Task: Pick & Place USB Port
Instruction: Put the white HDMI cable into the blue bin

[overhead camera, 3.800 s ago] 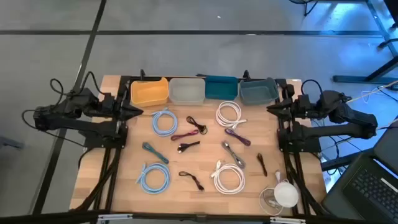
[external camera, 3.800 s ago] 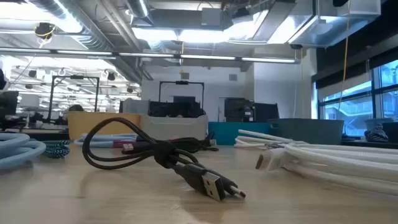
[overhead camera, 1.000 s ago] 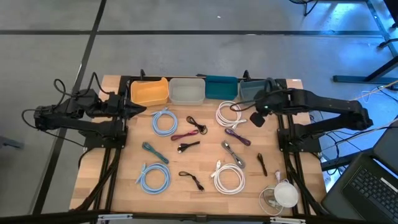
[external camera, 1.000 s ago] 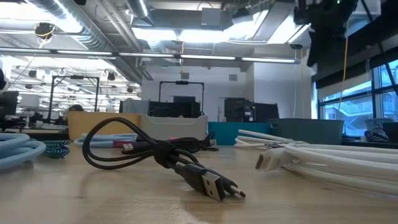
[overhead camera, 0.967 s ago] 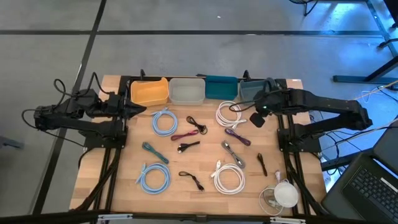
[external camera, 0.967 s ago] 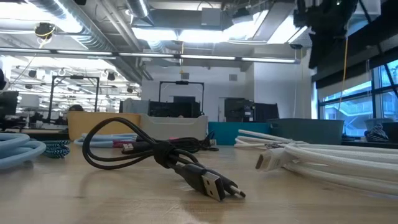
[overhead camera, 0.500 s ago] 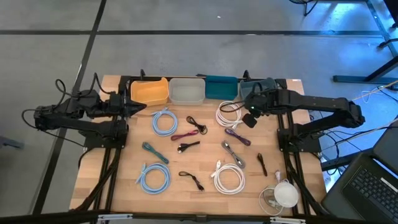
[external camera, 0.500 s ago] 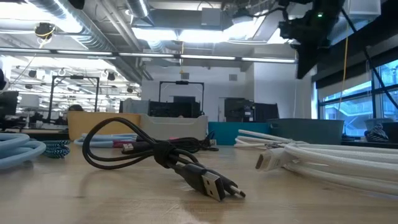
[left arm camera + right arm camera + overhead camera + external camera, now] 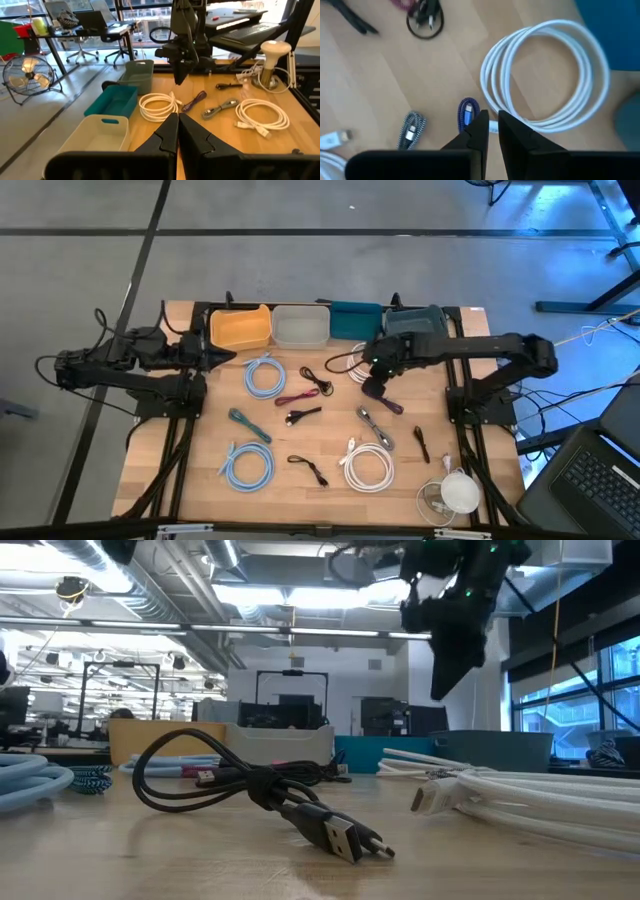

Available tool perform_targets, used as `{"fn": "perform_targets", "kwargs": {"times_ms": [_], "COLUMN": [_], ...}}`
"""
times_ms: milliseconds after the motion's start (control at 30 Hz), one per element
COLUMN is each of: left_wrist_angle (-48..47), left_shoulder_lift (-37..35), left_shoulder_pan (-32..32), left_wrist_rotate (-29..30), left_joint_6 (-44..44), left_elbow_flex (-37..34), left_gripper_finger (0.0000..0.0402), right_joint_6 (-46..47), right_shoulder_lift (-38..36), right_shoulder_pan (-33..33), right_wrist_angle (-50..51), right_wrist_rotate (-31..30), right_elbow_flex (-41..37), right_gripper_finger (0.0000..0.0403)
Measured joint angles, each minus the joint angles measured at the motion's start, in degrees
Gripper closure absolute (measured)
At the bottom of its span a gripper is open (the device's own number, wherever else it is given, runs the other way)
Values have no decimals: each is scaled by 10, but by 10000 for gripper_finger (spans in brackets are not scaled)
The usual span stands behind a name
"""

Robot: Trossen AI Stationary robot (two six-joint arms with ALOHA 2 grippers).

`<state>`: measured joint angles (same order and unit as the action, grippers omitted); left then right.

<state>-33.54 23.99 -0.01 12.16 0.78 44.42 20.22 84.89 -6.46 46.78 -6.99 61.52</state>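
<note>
An open-plan lab: exposed ceiling ducts, workbenches, office chairs, a floor fan.

no readable text, labels or brand marks, possibly too small on the cables

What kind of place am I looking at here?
Probably a robotics lab or workshop in an open office. Two robot arms flank a wooden table strewn with cables, with sorting bins along its far edge; desks, office chairs and a floor fan stand beyond.
</note>
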Motion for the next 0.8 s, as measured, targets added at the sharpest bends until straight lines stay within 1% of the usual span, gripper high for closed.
{"fn": "perform_targets", "kwargs": {"times_ms": [100, 233, 400, 533, 600, 800], "left_wrist_angle": [-5, -11, -11, -10, -11, -10], "left_shoulder_lift": [0, 0, 0, 0, 0, 0], "left_shoulder_pan": [0, 0, 0, 0, 0, 0], "left_wrist_rotate": [0, 0, 0, 0, 0, 0], "left_joint_6": [9, 20, 25, 26, 26, 25], "left_elbow_flex": [0, 0, 0, 0, 0, 0], "left_gripper_finger": [398, 397, 397, 400, 399, 399], "right_joint_6": [-14, -28, -42, -42, -42, -60], "right_shoulder_lift": [25, 53, 84, 112, 128, 171], "right_shoulder_pan": [0, 0, -2, -3, -3, -4], "right_wrist_angle": [-12, -50, -78, -94, -103, -107], "right_wrist_rotate": [13, 33, 36, 36, 21, -68], "right_elbow_flex": [0, 0, 0, 0, 0, 0], "right_gripper_finger": [342, 302, 253, 231, 227, 226]}}
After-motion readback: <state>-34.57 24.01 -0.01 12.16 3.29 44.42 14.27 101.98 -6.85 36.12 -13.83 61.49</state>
